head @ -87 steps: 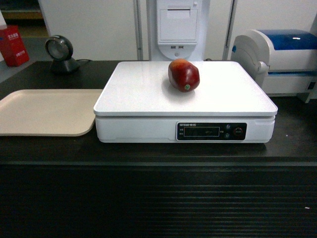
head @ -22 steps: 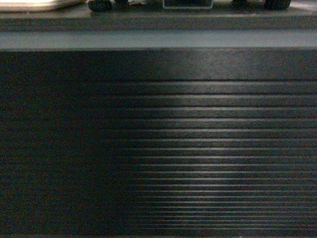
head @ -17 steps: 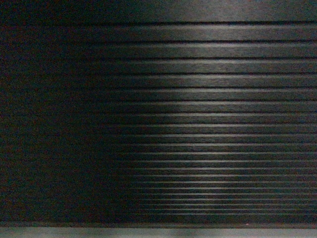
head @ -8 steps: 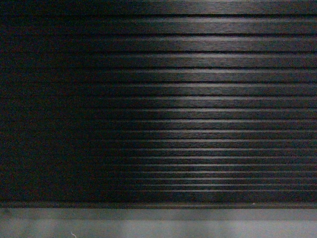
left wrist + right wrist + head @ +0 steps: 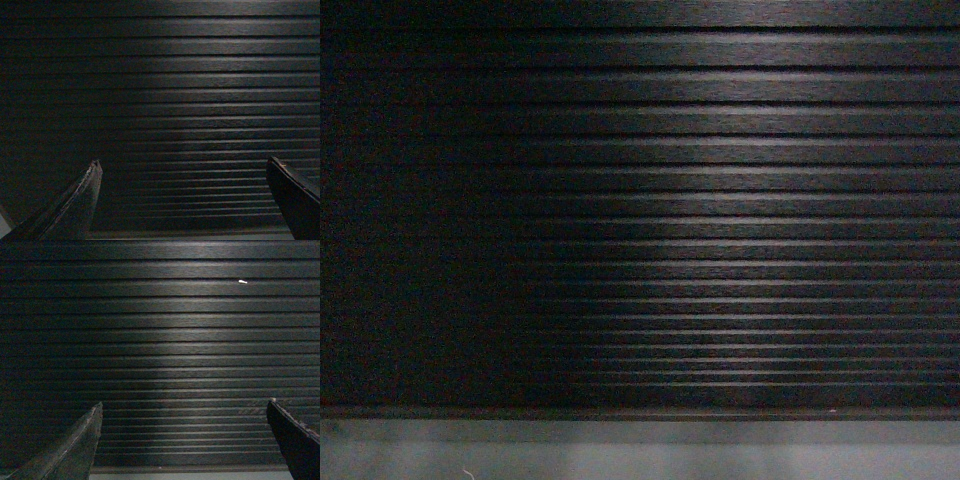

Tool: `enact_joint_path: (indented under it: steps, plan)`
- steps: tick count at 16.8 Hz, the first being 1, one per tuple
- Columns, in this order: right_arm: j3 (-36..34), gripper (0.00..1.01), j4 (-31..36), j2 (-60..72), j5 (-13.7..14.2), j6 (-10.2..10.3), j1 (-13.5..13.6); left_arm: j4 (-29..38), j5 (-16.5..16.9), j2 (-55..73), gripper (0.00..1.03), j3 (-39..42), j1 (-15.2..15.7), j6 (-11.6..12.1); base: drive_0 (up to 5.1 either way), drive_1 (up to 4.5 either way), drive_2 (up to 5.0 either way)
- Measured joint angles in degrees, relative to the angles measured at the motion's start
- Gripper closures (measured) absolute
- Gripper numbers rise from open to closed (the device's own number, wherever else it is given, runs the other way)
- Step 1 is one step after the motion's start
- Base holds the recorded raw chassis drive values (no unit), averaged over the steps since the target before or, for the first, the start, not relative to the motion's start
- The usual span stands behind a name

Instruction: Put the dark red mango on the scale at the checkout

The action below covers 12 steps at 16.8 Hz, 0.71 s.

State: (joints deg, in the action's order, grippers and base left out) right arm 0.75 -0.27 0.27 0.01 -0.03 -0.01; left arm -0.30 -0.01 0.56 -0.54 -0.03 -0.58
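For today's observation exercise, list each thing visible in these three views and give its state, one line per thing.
checkout: ribbed black front panel fills every view; top not in view.
left gripper: open, empty, facing the panel.
right gripper: open, empty, facing the panel.
floor: grey strip below the panel.

We see a dim scene, a grey floor point(image 5: 640, 455) strip along the bottom edge of the frame, a soft patch of light right of centre, left side in deep shadow
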Motion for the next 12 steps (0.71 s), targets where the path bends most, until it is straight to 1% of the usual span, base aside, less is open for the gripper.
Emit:
enact_joint_path:
  steps: [12]
  plan:
    - [0.0,0.03,0.0,0.0,0.0,0.0,0.0,0.0,0.0,0.0,0.05,0.0,0.0,0.0,0.0,0.0,0.0]
